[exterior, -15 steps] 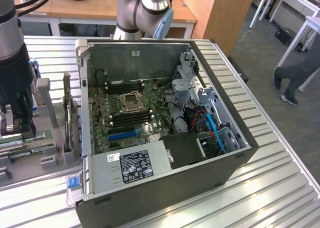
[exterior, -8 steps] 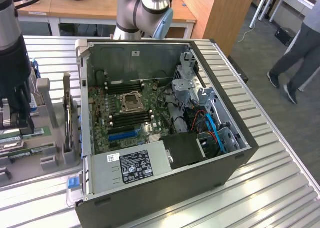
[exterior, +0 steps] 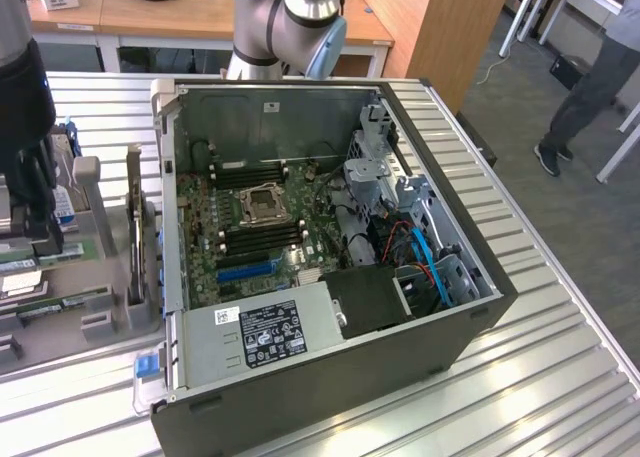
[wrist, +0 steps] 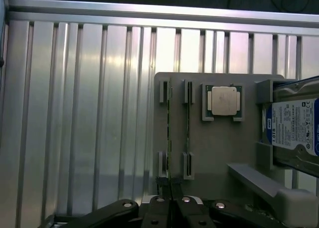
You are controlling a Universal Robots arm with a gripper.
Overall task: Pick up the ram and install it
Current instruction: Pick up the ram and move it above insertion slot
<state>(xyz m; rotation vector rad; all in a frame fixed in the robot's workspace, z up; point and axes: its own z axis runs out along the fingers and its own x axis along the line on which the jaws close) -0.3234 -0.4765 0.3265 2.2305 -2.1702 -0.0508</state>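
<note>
Ram [wrist: 169, 128], a long, narrow, flat green circuit-board stick, is held on its edge above the slotted posts of a flat grey plastic holder tray [wrist: 219, 148], over the row of slots nearest one long side of the tray.

A ribbed, silver aluminium tabletop [wrist: 75, 118] carries the tray. A big black desktop computer case [exterior: 350, 402] lies open on its side just beside the tray, on the exterior view's right of it. Inside the case are a large green motherboard [exterior: 205, 262] and a grey metal power unit [exterior: 260, 332] with a white label.

The black tool [wrist: 167, 184] hangs low over the tray, at one end of the ram. Its two fingers are drawn almost together, with the thin upper edge of the ram pinched between them. The ram is lifted out of its slots.

On the tray, a silver hard drive [wrist: 294, 128] with a blue-and-white label leans in a bracket at the side opposite the ram. A second thin green stick [wrist: 187, 123] stands on its edge in the next row of slots, parallel to the ram and just beside it. A square silver-capped processor chip [wrist: 223, 101] lies flat in a shallow recess in the tray, between that stick and the drive.
</note>
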